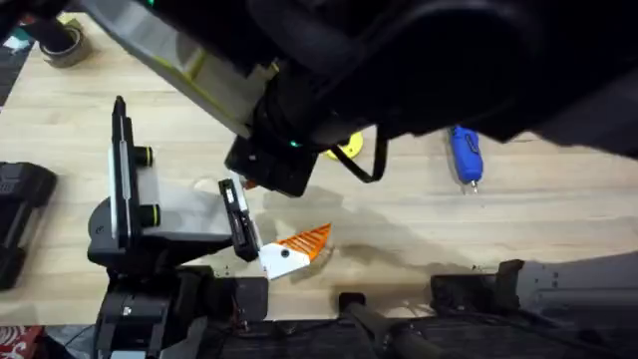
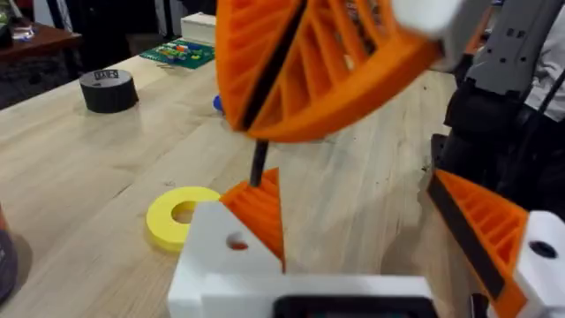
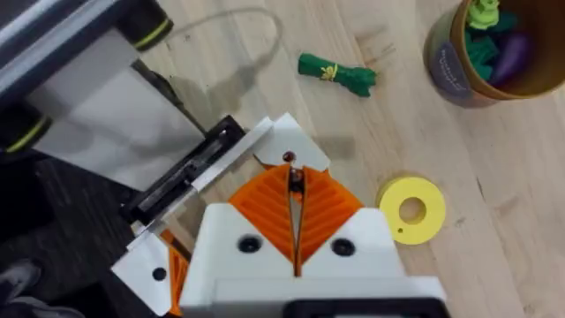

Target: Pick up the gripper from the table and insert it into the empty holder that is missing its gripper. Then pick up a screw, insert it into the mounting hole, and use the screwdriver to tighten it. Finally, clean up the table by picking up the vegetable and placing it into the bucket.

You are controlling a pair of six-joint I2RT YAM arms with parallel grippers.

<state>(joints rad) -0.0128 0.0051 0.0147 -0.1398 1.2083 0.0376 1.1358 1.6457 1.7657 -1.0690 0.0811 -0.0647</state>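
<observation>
Closest to the arm bases, the left gripper point(image 2: 353, 203) lies low over the tabletop point(image 1: 518, 224), jaws wide with nothing between them. Its holder point(image 2: 212, 256) already carries the orange fingertip point(image 2: 260, 212), and a round mounting hole point(image 2: 237, 240) shows in the holder's white side. Directly above, the right gripper point(image 3: 293, 190) has its jaws pinched on a thin dark screw point(image 2: 259, 166), whose shank hangs down close over the fingertip.

The likely step is seating that screw. Its tip looks to sit above the orange ribs rather than over the hole, so lowering from here could jam it on the plastic, tilt it in the pads, or drop it onto the tabletop. Pressing hard could also shove the holder aside.

In the overhead view, the yellow ring point(image 1: 349, 148) lies at 1 o'clock from the holder and the blue screwdriver point(image 1: 465, 155) farther off at 2 o'clock. The green vegetable point(image 3: 335, 72) lies on the wood near the bucket point(image 3: 446, 62), not yet inside.
</observation>
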